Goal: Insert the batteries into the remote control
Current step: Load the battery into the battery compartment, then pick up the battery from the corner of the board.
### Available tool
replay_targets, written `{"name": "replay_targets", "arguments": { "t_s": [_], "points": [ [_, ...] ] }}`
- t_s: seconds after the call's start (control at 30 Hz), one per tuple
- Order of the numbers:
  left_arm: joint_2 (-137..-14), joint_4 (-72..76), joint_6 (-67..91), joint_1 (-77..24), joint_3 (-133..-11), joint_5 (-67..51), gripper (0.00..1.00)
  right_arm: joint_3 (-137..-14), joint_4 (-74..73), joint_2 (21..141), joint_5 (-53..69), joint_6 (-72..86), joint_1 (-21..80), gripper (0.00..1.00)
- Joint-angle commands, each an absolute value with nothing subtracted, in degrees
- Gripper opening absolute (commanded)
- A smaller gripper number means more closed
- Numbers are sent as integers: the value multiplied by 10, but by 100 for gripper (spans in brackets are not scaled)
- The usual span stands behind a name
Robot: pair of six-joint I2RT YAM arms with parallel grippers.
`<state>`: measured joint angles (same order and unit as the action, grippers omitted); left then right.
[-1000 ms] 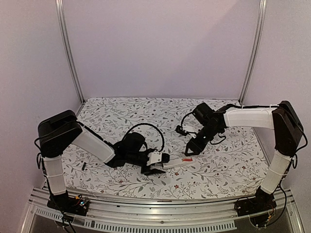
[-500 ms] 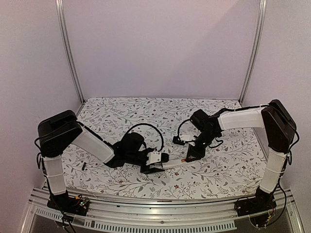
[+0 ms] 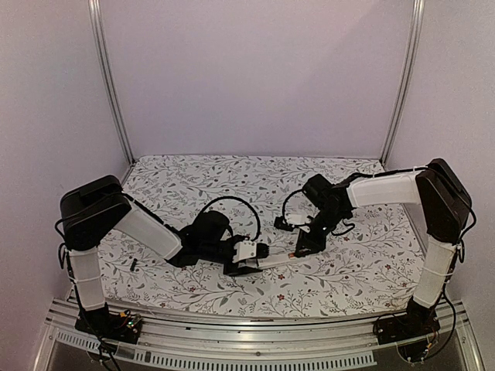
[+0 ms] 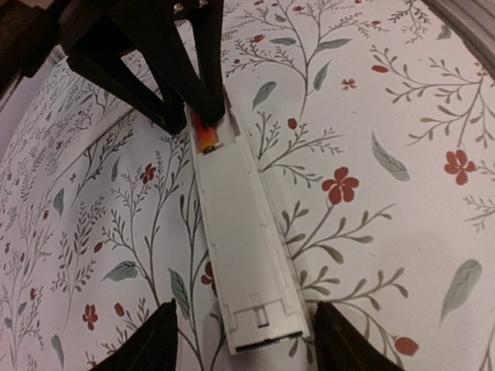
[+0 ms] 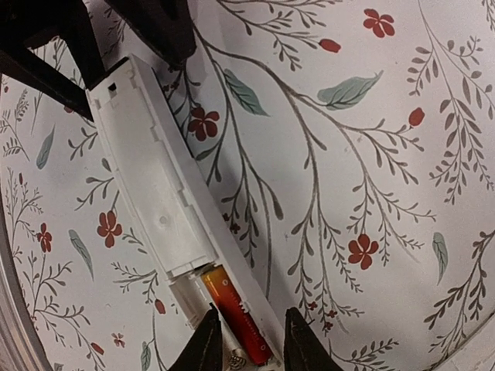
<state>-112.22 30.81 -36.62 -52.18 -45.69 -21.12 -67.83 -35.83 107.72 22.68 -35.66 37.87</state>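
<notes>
The white remote control (image 3: 278, 261) lies on the flowered table, back side up, and shows in the left wrist view (image 4: 241, 247) and the right wrist view (image 5: 155, 178). The red-orange battery (image 5: 234, 315) sits in the slot at its far end (image 4: 205, 136); the bay beside it looks empty. My right gripper (image 3: 298, 249) is narrowly open, its tips (image 5: 249, 342) straddling that battery. My left gripper (image 3: 251, 263) is open, with its fingertips on either side of the remote's near end (image 4: 249, 336). A tiny dark object (image 3: 133, 265), perhaps the black battery, lies at far left.
The flowered tablecloth (image 3: 232, 185) covers the whole table. Metal frame posts (image 3: 108, 85) stand at the back corners, and a rail runs along the near edge. The left arm's cable (image 3: 232, 202) loops above its wrist.
My right gripper has come down a little onto the remote's far end, over the red-orange battery. The left gripper and the remote have stayed put.
</notes>
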Motion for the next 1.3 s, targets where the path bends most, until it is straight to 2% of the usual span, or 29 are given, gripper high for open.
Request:
{"name": "replay_targets", "arguments": {
  "t_s": [0.0, 0.23, 0.37, 0.5, 0.6, 0.77, 0.83, 0.93, 1.0, 1.1, 1.17, 1.27],
  "points": [
    [-1112, 314, -368, -514, -449, -209, 61, -687, -354, 1062, 241, -354, 386, 29],
    [-1013, 298, -316, -507, -435, -208, 74, -686, -325, 995, 271, -340, 387, 36],
    [-928, 238, -176, -495, -446, -103, 78, -682, -282, 952, 245, -300, 387, 39],
    [-912, -66, -12, -470, -536, 112, 73, -687, -236, 928, 161, -217, 386, 39],
    [-947, -312, 85, -464, -604, 226, 74, -700, -236, 933, 131, -162, 385, 41],
    [-984, -517, 139, -451, -630, 336, 89, -689, -229, 930, 134, -129, 385, 45],
    [-987, -535, 122, -432, -651, 298, 88, -684, -229, 928, 134, -128, 385, 52],
    [-988, -551, 104, -407, -671, 305, 89, -674, -230, 925, 134, -121, 385, 57],
    [-987, -568, 103, -380, -690, 298, 89, -662, -227, 917, 138, -117, 385, 65],
    [-972, -594, 150, -352, -720, 306, 86, -646, -219, 905, 140, -112, 385, 68],
    [-925, -530, 198, -345, -707, 299, 86, -640, -214, 898, 148, -108, 385, 69],
    [-816, -389, 279, -338, -602, 270, 86, -638, -206, 894, 166, -104, 386, 70]
  ]
}}
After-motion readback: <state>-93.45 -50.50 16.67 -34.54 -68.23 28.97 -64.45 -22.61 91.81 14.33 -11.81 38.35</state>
